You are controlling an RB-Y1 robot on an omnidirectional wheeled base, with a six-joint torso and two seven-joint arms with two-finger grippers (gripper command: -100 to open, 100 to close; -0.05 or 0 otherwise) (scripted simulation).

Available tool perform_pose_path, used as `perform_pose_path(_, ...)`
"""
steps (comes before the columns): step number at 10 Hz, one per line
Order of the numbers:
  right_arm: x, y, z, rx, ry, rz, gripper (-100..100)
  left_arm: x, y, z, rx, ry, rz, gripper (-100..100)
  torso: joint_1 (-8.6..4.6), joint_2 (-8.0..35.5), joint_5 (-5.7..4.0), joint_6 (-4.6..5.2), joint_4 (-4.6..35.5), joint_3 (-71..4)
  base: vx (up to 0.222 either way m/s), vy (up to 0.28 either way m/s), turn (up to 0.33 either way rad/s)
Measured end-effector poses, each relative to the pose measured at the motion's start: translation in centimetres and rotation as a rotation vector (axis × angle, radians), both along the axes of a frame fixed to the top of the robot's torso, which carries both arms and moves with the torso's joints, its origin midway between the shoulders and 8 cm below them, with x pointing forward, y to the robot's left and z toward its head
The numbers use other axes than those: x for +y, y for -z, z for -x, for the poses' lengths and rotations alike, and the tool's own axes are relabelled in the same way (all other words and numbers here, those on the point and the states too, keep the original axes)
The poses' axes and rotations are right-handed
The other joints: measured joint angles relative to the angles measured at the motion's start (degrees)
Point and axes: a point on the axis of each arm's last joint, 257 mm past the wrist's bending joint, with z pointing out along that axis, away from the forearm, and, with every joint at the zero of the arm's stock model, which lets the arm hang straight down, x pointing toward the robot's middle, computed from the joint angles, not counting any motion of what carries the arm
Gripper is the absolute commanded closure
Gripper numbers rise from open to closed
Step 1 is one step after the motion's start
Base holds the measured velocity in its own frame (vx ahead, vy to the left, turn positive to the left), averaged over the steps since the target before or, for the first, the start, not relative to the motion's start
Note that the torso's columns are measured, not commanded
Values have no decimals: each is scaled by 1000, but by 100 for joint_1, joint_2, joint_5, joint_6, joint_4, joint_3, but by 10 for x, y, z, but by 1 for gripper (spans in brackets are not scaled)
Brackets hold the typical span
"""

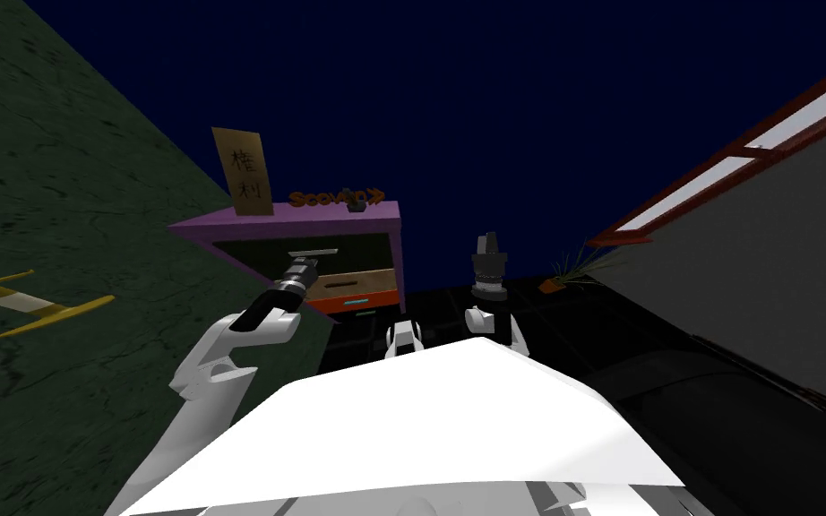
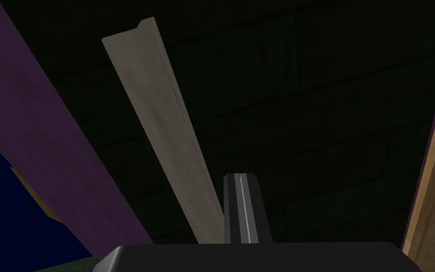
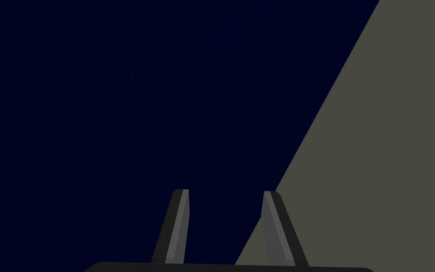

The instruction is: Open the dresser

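Left pincer (image 1: pixel 305 263) is right up at the dresser (image 1: pixel 375 218), pressed in on the pale bar handle (image 2: pixel 164 132) of the top drawer (image 2: pixel 306 118). In the left wrist view both dark fingers sit shut together beside that bar. The bar is not between them, so the handle is not pinched.

The dresser stands ahead and to my left, backed against a dark blue wall (image 1: pixel 62 179). It has a purple frame and a purple top. The drawer front behind the handle is very dark. Below it are a pale wooden drawer (image 1: pixel 353 283) and an orange one (image 1: pixel 362 301).

On the dresser's top a tan placard (image 1: pixel 243 172) with dark characters stands upright. Beside it are orange lettering (image 1: pixel 331 197) and a small dark pot (image 1: pixel 357 205).

Right pincer (image 1: pixel 489 240) is held up to the right of the dresser and well apart from it. Its two fingers are spread, with nothing between them.

A small plant (image 1: pixel 572 271) sits on the dark floor further right. A yellow and white model plane (image 1: pixel 21 300) shows on the green wall at far left.
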Motion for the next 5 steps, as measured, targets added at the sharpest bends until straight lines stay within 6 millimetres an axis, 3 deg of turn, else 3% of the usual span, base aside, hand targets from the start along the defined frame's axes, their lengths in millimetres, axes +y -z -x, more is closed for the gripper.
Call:
perform_pose_path(1,0,0,0,0,0,0,0,-12,-2,7,-2,18,4,100,1,2,-1,11,1,0,59,17,-60)
perform_pose_path(4,0,0,0,0,0,0,0,-45,-14,20,-20,78,17,100,1,-13,0,8,-4,-10,115,8,283)
perform_pose_path(5,0,0,0,0,0,0,0,-60,-10,30,-14,104,29,100,-6,-13,-2,1,-4,-8,106,-21,196)
